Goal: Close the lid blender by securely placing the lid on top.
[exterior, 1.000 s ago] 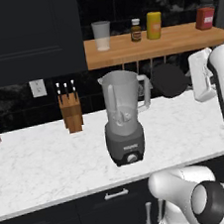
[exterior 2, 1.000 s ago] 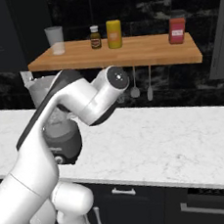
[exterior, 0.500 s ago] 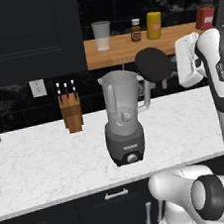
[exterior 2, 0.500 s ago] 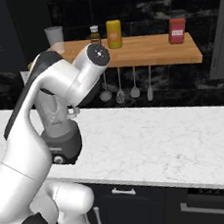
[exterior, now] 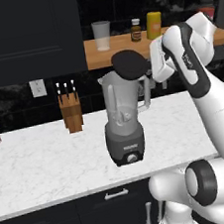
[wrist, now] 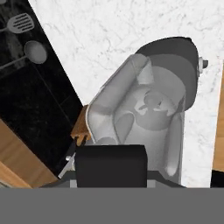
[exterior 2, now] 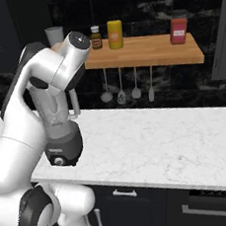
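Observation:
The blender [exterior: 123, 117] stands on the white marble counter [exterior: 45, 162], a clear grey jar with a side handle on a dark base with a front knob. My gripper [exterior: 149, 68] is shut on the black lid [exterior: 129, 64], which it holds tilted just above the jar's rim, towards the handle side. In the hand view the lid [wrist: 110, 164] lies across the bottom and the open jar mouth [wrist: 146, 116] is right beyond it. From the right base view my arm covers only the top and left edge of the jar, and the blender base [exterior 2: 64, 148] shows below it.
A wooden knife block [exterior: 72, 113] stands left of the blender. The wooden shelf [exterior: 126, 52] behind carries a glass cup [exterior: 102, 35], a bottle, a yellow canister and a red one [exterior 2: 178, 30]. Utensils [exterior 2: 127, 89] hang under the shelf.
My arm has swung left with the lid, from the right side of the counter to just above the blender jar. The blender has not moved.

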Motion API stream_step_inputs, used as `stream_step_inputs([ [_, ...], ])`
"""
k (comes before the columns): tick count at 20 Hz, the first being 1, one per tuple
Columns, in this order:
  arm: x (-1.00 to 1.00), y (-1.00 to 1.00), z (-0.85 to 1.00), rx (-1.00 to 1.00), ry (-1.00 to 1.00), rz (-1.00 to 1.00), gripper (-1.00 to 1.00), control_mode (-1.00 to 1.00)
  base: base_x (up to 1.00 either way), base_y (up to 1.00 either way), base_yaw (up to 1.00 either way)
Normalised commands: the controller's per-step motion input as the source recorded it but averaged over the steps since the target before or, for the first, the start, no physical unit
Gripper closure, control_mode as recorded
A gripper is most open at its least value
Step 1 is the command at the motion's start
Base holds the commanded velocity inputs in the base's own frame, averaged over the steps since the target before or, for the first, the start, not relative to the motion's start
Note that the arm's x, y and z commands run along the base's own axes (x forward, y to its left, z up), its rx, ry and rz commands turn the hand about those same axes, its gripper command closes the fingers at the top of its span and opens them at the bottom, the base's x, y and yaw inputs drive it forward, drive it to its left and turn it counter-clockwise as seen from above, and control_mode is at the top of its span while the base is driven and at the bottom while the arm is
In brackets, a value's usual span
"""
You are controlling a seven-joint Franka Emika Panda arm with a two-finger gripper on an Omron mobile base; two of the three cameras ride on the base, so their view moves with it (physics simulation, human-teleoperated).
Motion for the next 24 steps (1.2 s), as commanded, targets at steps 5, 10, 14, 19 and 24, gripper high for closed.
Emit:
stream_step_inputs([
  [5,0.32,0.18,-0.04,-0.08,0.17,0.00,1.00,-1.00,0.00,0.00,0.00],
  [10,0.22,0.18,-0.03,-0.08,0.14,0.03,1.00,-1.00,0.00,0.00,0.00],
  [14,0.26,0.13,0.00,-0.04,0.05,0.08,1.00,-1.00,0.00,0.00,0.00],
  [19,0.25,0.17,-0.01,-0.01,0.03,0.12,1.00,-1.00,0.00,0.00,0.00],
  [24,0.04,0.20,-0.06,-0.01,0.01,0.13,1.00,-1.00,0.00,0.00,0.00],
])
